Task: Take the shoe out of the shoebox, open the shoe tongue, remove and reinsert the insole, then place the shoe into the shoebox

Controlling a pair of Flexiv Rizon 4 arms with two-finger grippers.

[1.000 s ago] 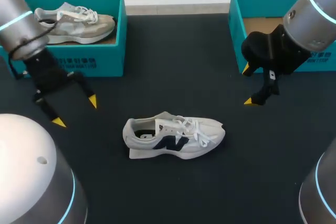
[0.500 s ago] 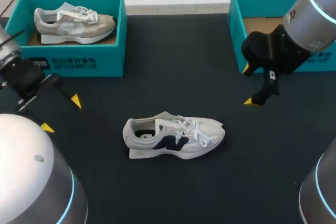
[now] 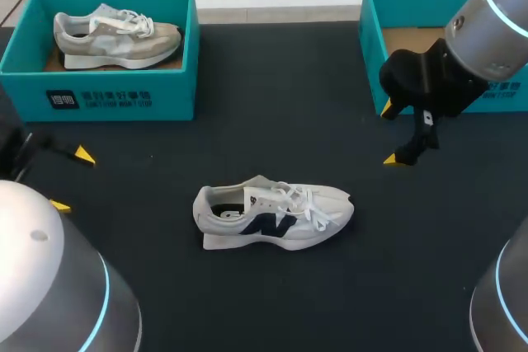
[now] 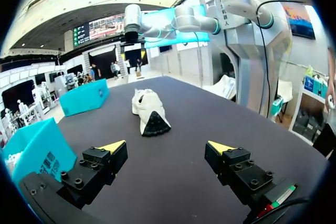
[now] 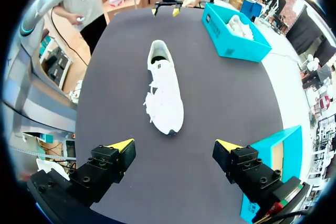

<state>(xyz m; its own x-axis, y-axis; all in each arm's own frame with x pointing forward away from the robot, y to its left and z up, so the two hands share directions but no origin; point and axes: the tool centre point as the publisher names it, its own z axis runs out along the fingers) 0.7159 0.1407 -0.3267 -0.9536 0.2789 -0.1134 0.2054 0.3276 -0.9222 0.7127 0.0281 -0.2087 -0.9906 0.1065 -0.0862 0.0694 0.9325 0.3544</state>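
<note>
A white shoe (image 3: 272, 216) with a navy logo lies on its sole mid-table, toe to the right. My left gripper (image 3: 72, 180) is open at the table's far left, well clear of the shoe. In its wrist view the shoe (image 4: 148, 109) lies far ahead of the open gripper (image 4: 167, 147), heel toward it. My right gripper (image 3: 390, 133) hangs open in front of the right teal shoebox (image 3: 373, 35), up and right of the shoe. Its wrist view has the shoe (image 5: 164, 90) ahead of the open gripper (image 5: 175, 145), toe nearest. Nothing is held.
A teal shoebox (image 3: 124, 100) at the back left holds a grey shoe (image 3: 115, 35); the same box (image 5: 233, 38) appears in the right wrist view. The right shoebox shows a bare cardboard floor (image 3: 412, 39). Black tabletop surrounds the white shoe.
My left arm has pulled back to the left, from in front of the left shoebox to the table's left edge. The right arm and the white shoe have not moved.
</note>
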